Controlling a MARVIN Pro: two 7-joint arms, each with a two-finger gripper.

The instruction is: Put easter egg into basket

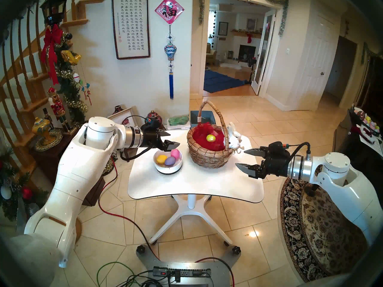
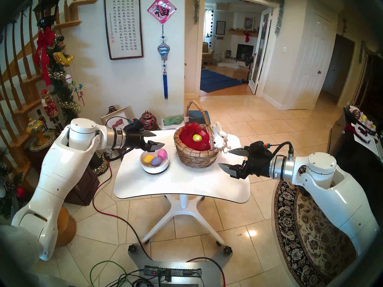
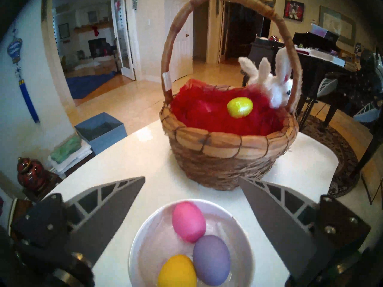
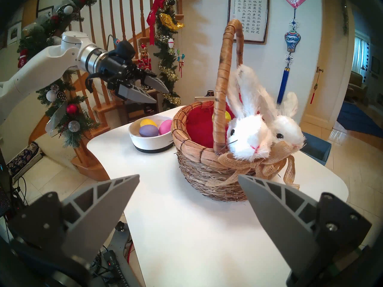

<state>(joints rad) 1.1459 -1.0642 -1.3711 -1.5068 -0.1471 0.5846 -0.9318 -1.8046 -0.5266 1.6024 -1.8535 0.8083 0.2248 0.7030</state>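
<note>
The woven basket (image 1: pixel 209 156) (image 2: pixel 195 158) stands on the white table (image 1: pixel 192 185), with red lining and white plush bunnies (image 4: pixel 248 135) on its right rim. A shiny yellow egg (image 1: pixel 211 137) (image 3: pixel 240 107) lies inside it. To its left a white bowl (image 1: pixel 169 169) (image 4: pixel 151 143) holds a pink egg (image 3: pixel 188 221), a purple egg (image 3: pixel 211 259) and a yellow egg (image 3: pixel 177 272). My left gripper (image 1: pixel 174 138) (image 3: pixel 192 177) hovers open and empty above the bowl's far left edge. My right gripper (image 1: pixel 240 157) (image 4: pixel 188 175) is open and empty just right of the basket.
The basket's tall arched handle (image 3: pixel 228 2) rises over its middle. A blue box (image 3: pixel 101 129) sits on the floor behind the table. A wooden side table with ornaments (image 1: pixel 46 135) and a decorated stair rail stand at the left. A patterned rug (image 1: pixel 323 228) lies at the right.
</note>
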